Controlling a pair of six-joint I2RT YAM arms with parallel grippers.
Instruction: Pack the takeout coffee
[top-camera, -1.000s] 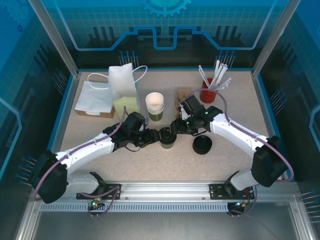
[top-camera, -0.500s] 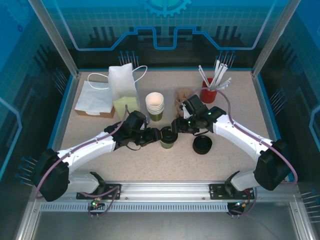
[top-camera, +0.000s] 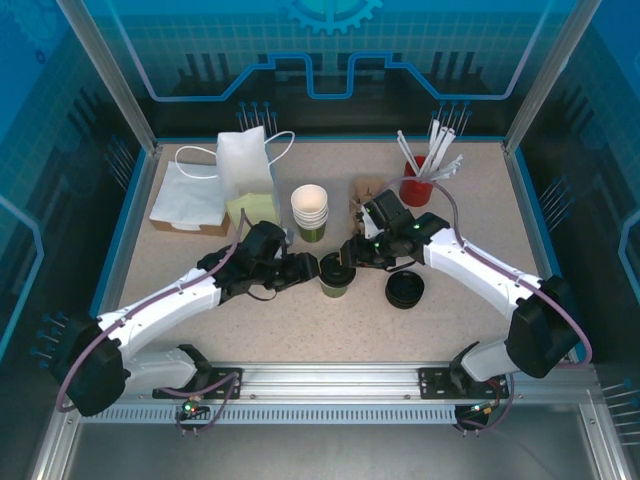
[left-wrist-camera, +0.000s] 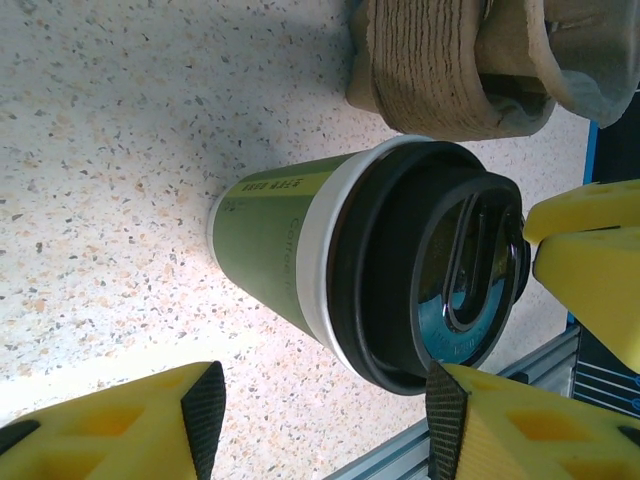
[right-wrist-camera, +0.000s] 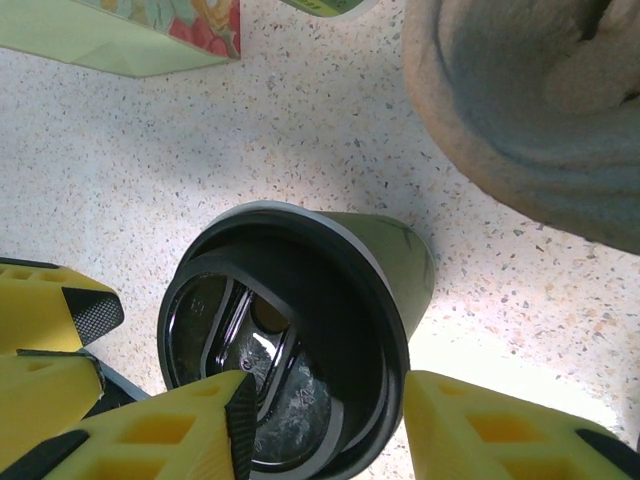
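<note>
Coffee cup: upright, lidded, between both grippers.
Left gripper: spread open beside cup.
Right gripper: straddles lid; whether clamped, cannot tell.

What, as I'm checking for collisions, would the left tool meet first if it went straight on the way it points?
Probably the lidded green cup, just ahead in line with the gap between the open fingers of the left tool; depth is unclear.
</note>
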